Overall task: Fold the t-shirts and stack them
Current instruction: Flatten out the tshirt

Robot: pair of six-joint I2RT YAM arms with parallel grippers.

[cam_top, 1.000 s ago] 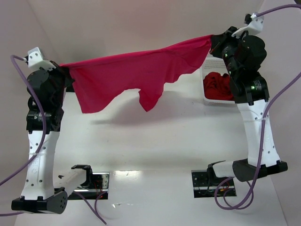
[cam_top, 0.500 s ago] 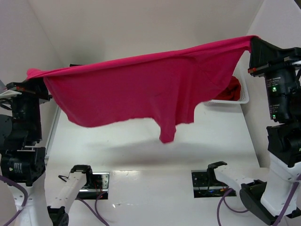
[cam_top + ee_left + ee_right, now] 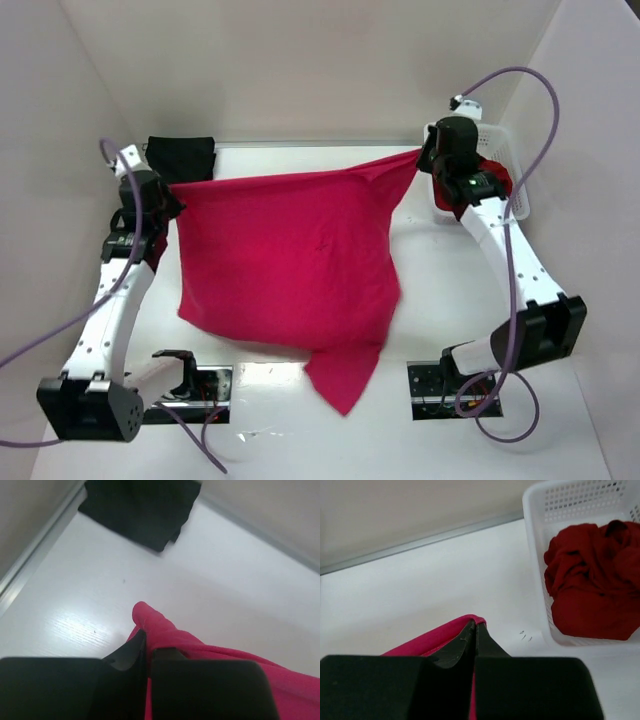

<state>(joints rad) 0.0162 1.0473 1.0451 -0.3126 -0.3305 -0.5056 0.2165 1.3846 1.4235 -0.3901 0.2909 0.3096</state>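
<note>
A crimson-pink t-shirt (image 3: pixel 290 260) hangs spread between my two grippers, its lower part draping down to the near table edge. My left gripper (image 3: pixel 172 192) is shut on its left corner, which shows in the left wrist view (image 3: pixel 150 622). My right gripper (image 3: pixel 425 158) is shut on its right corner, which shows in the right wrist view (image 3: pixel 447 632). A folded black t-shirt (image 3: pixel 181 155) lies at the back left, also in the left wrist view (image 3: pixel 142 507). Darker red t-shirts (image 3: pixel 592 587) lie bunched in the basket.
A white lattice basket (image 3: pixel 515 195) stands at the back right, its wall close to my right gripper (image 3: pixel 540 565). White walls close in the table at the back and sides. Two black base mounts (image 3: pixel 445 385) sit at the near edge.
Both arms have swung down and forward from a high, wide hold. The crimson-pink shirt has come down from stretched in the air to draping low over the table.
</note>
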